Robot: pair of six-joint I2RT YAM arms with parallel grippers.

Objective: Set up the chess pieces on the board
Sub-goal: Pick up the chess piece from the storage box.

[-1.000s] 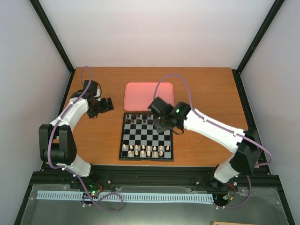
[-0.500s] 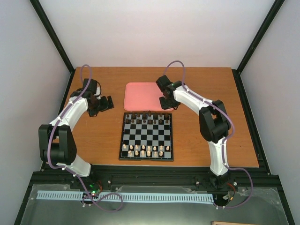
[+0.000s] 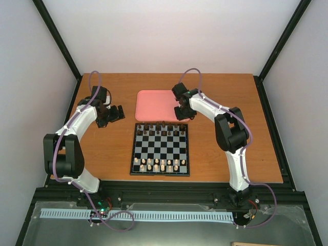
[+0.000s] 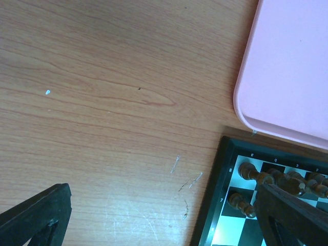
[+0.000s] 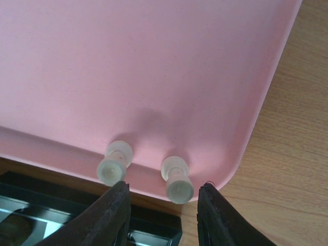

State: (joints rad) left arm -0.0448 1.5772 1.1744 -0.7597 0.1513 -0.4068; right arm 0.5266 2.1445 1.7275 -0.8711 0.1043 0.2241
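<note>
Two cream-white chess pieces (image 5: pixel 177 179) stand just ahead of the right pincer (image 5: pixel 162 197), on one pink tray (image 5: pixel 128 77). One board (image 3: pixel 160 148) lies just back of its tips. The cream men and dark brown pieces (image 3: pixel 159 130) on it are too small to count.

The left gripper (image 4: pixel 164 223) hangs over bare wooden table (image 4: pixel 102 77), its two dark fingers (image 4: pixel 38 212) spread wide, one of them partly covering a corner of the board (image 4: pixel 210 215). That corner shows the black border with small printed marks and two ranks of dark brown pieces (image 4: pixel 248 171) standing upright on their squares, some hidden behind the finger. The rounded corner of the pink tray (image 4: pixel 287 66) lies just beside the board's border, though whether the two touch cannot be told, and scratches (image 4: pixel 184 189) mark the wood near the board.
</note>
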